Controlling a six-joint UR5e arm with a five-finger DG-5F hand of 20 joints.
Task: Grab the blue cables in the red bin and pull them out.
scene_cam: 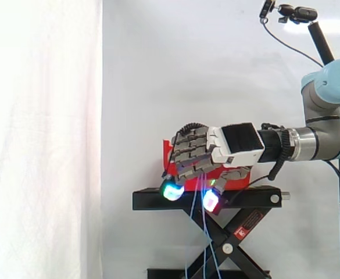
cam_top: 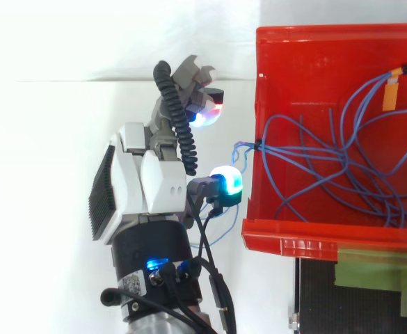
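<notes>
Hand (cam_top: 147, 188), fingers open, not yet round the blue cables (cam_top: 349, 167), sits outside the red bin (cam_top: 307, 228) at its side wall. Strands cross that wall and hang past the black stand (scene_cam: 158, 199); most remain coiled inside. Step: reaching for the hanging cables. Next probably requires closing the fingers on them.

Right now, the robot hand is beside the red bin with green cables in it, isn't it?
Nearly. The cables are blue, not green; the top view shows it. The rest holds: the hand is beside the red bin that holds them.
</notes>
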